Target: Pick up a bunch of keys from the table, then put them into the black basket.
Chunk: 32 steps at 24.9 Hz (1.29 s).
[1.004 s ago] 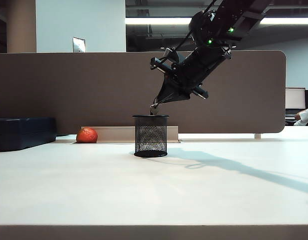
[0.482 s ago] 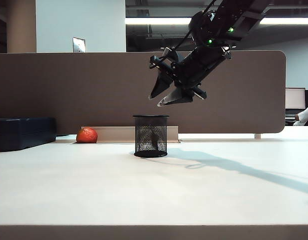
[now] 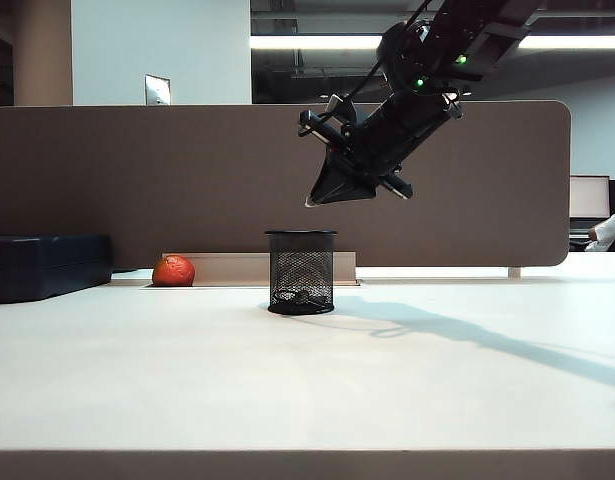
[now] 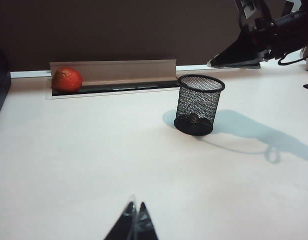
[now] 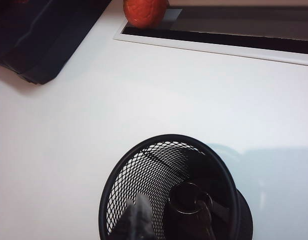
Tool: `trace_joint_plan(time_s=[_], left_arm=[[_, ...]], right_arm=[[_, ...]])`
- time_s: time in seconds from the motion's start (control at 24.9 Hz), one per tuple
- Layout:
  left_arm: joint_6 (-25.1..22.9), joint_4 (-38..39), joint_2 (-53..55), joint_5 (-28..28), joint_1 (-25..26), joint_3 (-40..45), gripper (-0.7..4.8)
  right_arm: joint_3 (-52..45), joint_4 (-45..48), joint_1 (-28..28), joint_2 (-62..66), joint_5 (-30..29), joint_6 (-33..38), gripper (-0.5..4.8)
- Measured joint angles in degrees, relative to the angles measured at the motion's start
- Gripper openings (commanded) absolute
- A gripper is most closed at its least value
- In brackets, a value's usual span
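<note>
Right wrist view: bunch of keys [image 5: 190, 204] lying on the bottom inside the black basket [image 5: 113, 187], dark ring + metal bits visible thru the open top. Same in left wrist view, dark lump [image 4: 193, 119] at the base behind the mesh of the basket [image 4: 200, 82]. Exterior view shows a small dark blob [image 3: 301, 297] low in the basket [image 3: 301, 235], too small to make out detail.

Basket stands upright on the desk [image 3: 307, 370], roughly mid-desk, nothing touching it.

Right hand [image 3: 312, 201] hangs in the air above the basket, slightly to the right of it in exterior view, arm angled down from upper right. Jaws pinched together to a point, nothing held. In right wrist view the fingertips [image 5: 136, 220] sit closed over the basket mouth, clear of the keys. Also seen from left wrist view as a dark wedge [image 4: 214, 63] above + behind the basket rim.

Left hand [image 4: 135, 220] only in its own wrist view: tips closed together, empty, over bare desk [image 4: 93, 160], well apart from the basket on the near side.

Other stuff: orange-red round fruit-like obj [image 3: 173, 271] at the back of the desk in a recessed cable tray [image 4: 113, 75], well left of the basket in exterior view. Dark blue box [image 3: 42, 265] at far left edge. Brown divider panel [image 3: 137, 180] behind everything. Arm shadow [image 3: 467, 335] falls across the desk to the right of the basket.
</note>
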<state>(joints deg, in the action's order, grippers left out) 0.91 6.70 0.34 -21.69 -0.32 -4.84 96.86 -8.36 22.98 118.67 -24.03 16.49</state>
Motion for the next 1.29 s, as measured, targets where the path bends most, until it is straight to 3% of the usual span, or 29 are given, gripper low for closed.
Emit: trace_joint_plan(time_s=[0.88, 1.29], left_arm=[[0.0, 0.2, 0.0, 0.0, 0.0, 0.0, -0.06], [0.0, 0.5, 0.0, 0.0, 0.0, 0.0, -0.06]], right_arm=[[0.1, 0.4, -0.8, -5.2, 4.5, -1.7, -0.09], [0.2, -0.1, -5.7, -10.6, 6.0, -3.1, -0.09]])
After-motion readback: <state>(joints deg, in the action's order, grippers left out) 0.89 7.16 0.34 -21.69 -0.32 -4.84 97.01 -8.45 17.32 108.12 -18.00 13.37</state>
